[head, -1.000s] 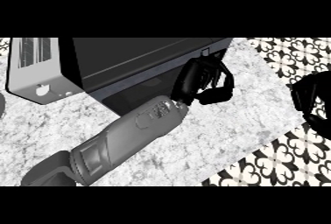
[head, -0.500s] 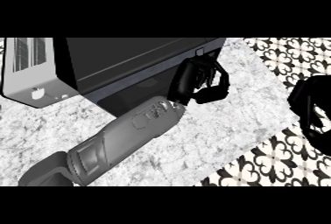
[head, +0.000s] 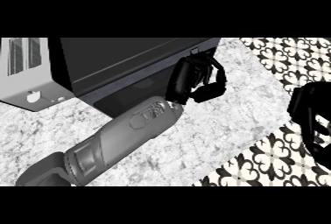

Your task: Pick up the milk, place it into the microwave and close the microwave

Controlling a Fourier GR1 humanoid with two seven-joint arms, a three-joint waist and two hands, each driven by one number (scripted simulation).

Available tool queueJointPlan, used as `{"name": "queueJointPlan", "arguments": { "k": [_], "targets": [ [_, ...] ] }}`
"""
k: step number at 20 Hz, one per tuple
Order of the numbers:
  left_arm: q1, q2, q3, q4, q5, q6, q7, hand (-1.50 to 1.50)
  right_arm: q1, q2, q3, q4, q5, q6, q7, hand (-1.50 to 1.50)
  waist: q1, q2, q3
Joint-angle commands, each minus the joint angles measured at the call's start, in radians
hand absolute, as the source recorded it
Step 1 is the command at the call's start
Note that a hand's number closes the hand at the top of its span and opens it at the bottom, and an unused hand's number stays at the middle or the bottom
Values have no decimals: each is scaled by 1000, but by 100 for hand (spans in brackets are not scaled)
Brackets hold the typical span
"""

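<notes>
The microwave [head: 29,83] stands at the upper left, a grey case with vent slots. Its dark door [head: 123,65] fills the top middle, and no part of the inside shows. The milk is in no part of this view. My left forearm crosses the counter from the lower left. My left hand [head: 188,82] rests against the door's right edge, its fingers [head: 216,83] relaxed and lightly curved, holding nothing. My right hand [head: 311,119] shows at the right edge, partly cut off, open and holding nothing.
Pale marble counter top [head: 220,131] runs under the arm and to the right of the microwave. A black-and-white patterned floor [head: 271,162] shows past the counter's edge at the right and lower right.
My left hand has shifted a little left along with the door's right edge. My right hand has slid lower and slightly left.
</notes>
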Motion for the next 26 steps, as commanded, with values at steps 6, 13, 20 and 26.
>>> {"name": "queueJointPlan", "arguments": {
  "k": [6,13,20,26],
  "targets": [
    [32,-63,179,10,204,-4,109,150,50,-30,94,-64,-13,108,42,150,35,49,-17],
    [98,-65,301,-10,349,-80,54,150,139,4,139,-123,-43,73,65,150,85,31,-16],
    [152,-61,276,35,427,-198,19,150,215,28,153,-213,-43,23,74,150,116,13,-16],
    [173,-35,246,66,460,-308,-19,150,277,40,168,-279,-23,-6,77,150,136,12,-17]
  ]
}}
